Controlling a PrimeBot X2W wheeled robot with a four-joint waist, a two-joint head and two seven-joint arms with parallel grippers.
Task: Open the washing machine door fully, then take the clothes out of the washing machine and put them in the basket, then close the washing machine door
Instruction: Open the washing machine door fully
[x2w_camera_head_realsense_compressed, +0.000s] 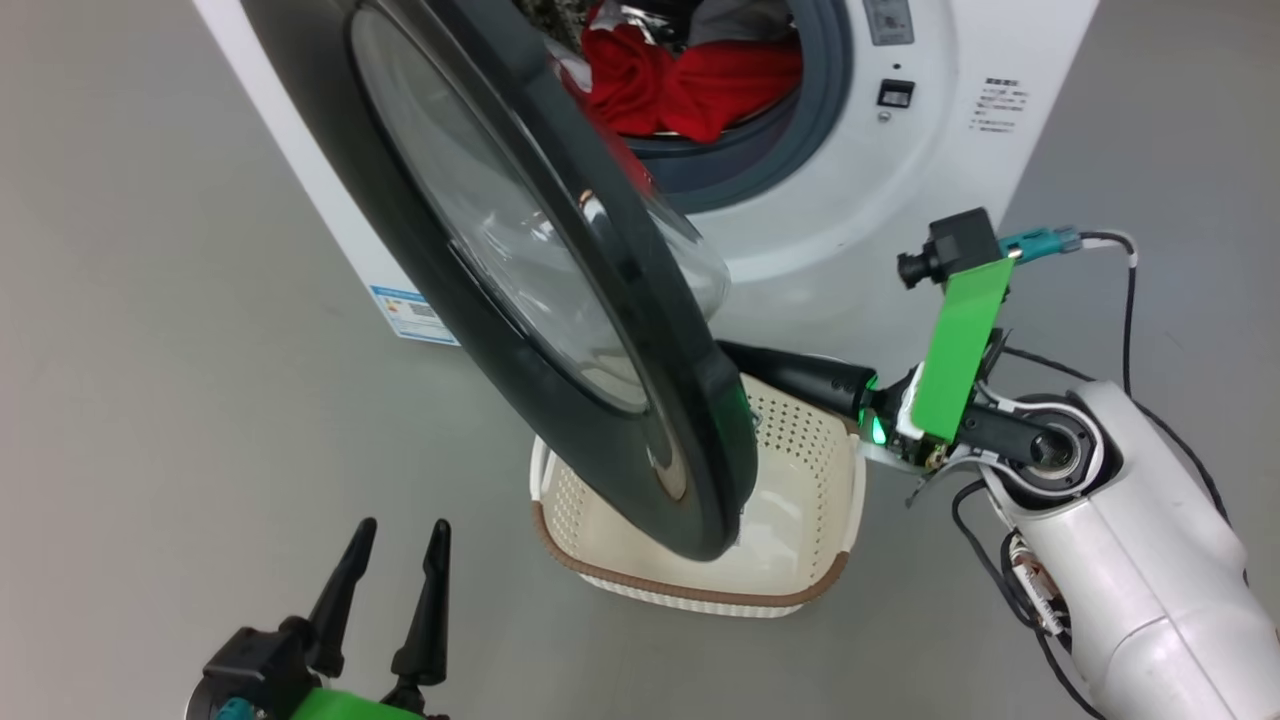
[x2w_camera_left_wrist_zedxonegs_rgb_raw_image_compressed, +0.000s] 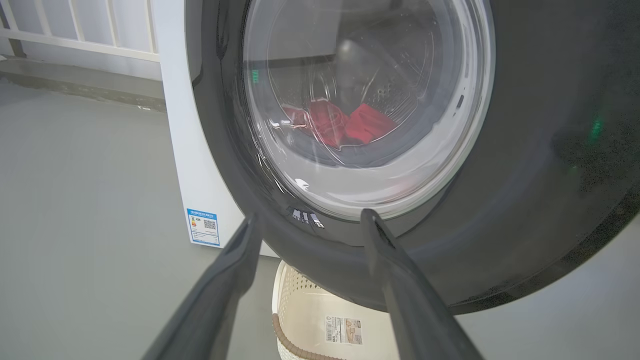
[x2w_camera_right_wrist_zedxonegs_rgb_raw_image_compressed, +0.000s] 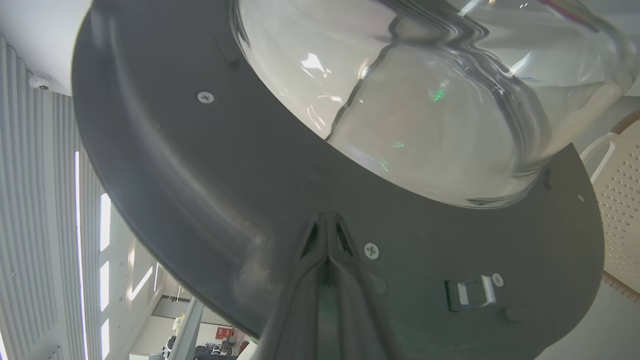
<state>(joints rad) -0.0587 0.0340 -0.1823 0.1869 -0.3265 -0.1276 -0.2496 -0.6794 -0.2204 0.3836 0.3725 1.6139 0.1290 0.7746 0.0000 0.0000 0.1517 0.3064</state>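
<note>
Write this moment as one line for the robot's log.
door: part open | right gripper: shut, tips at door's inner face | left gripper: open, free | clothes: in machine | basket: below door

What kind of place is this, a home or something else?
Probably a lab or test hall, not a home: the washing machine stands on a bare grey floor, and the right wrist view shows tall ribbed walls.
</note>
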